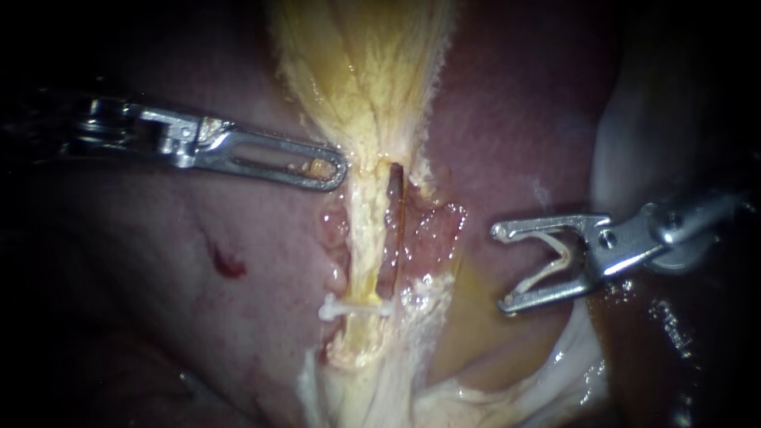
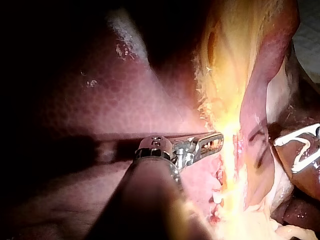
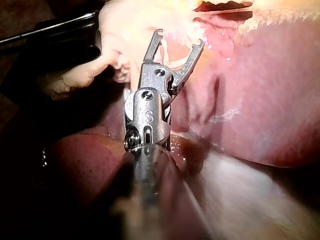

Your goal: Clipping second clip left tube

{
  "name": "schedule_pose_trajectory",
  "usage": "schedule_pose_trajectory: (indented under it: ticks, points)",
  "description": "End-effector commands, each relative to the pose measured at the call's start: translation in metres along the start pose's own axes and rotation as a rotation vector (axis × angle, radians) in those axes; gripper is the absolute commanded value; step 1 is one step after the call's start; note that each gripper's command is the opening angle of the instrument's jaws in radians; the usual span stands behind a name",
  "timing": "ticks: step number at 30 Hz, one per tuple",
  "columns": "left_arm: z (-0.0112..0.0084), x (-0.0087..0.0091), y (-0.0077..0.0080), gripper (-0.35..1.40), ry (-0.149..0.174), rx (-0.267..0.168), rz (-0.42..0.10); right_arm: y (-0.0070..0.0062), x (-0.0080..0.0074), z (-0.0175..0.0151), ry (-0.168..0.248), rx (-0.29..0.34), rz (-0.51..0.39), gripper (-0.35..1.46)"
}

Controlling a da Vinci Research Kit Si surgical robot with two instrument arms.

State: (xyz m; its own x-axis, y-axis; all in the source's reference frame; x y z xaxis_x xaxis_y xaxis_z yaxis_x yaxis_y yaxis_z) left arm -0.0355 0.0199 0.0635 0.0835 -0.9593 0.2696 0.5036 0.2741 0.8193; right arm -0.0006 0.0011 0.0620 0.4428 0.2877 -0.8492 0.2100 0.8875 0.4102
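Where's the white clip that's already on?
Endoscope view: the white clip sits across the pale tube, low in the middle, below the left instrument's tip and left of the right instrument, which carries a second clip.

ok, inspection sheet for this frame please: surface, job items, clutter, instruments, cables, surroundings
Surface: liver, one small dark red spot on it.
Job's things: left tube bared, one white clip across it; loaded clip lying open.
Clutter: nothing seen.
Instruments: left instrument, tip against the yellow tissue above the tube; right instrument, jaws holding the loaded clip, off to the tube's right, not touching it.
Cables: nothing seen.
Surroundings: dark, nothing seen.
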Motion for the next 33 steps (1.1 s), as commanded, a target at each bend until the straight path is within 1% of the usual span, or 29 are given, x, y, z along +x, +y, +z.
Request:
schedule_pose_trajectory:
  ticks: [1, 6, 9, 13, 19, 21, 23, 27, 33]
  points:
    - [-0.0001, 0.0000, 0.0000, -0.35, 0.000, 0.000, 0.000, 0.0000, 0.0000, 0.0000, 0.000, -0.001, 0.000, 0.50]
    - [-0.0011, 0.0001, -0.0001, -0.35, 0.003, 0.003, 0.000, 0.0000, 0.0000, 0.0000, 0.001, 0.002, 0.000, 0.50]
    - [-0.0024, -0.0002, -0.0007, -0.35, 0.008, 0.008, -0.003, 0.0000, -0.0001, 0.0000, 0.001, 0.002, 0.000, 0.50]
    - [-0.0048, -0.0011, -0.0018, -0.35, 0.017, 0.013, -0.010, 0.0000, -0.0001, 0.0000, 0.001, 0.002, 0.000, 0.50]
    - [-0.0081, -0.0025, -0.0030, -0.35, -0.005, 0.017, -0.021, 0.0000, 0.0000, 0.0000, 0.004, 0.001, 0.000, 0.50]
    - [-0.0089, -0.0029, -0.0034, -0.35, -0.011, 0.018, -0.018, 0.0000, 0.0000, 0.0000, 0.008, 0.003, 0.006, 0.50]
    - [-0.0094, -0.0031, -0.0038, -0.35, -0.014, 0.018, -0.015, 0.0000, 0.0000, 0.0001, 0.008, 0.006, 0.006, 0.50]
    - [-0.0098, -0.0031, -0.0045, -0.35, -0.019, 0.020, -0.012, 0.0000, 0.0001, 0.0001, 0.012, 0.008, 0.012, 0.50]
    - [-0.0098, -0.0030, -0.0046, -0.35, -0.021, 0.019, -0.012, 0.0000, 0.0004, 0.0006, 0.034, 0.017, 0.029, 0.50]
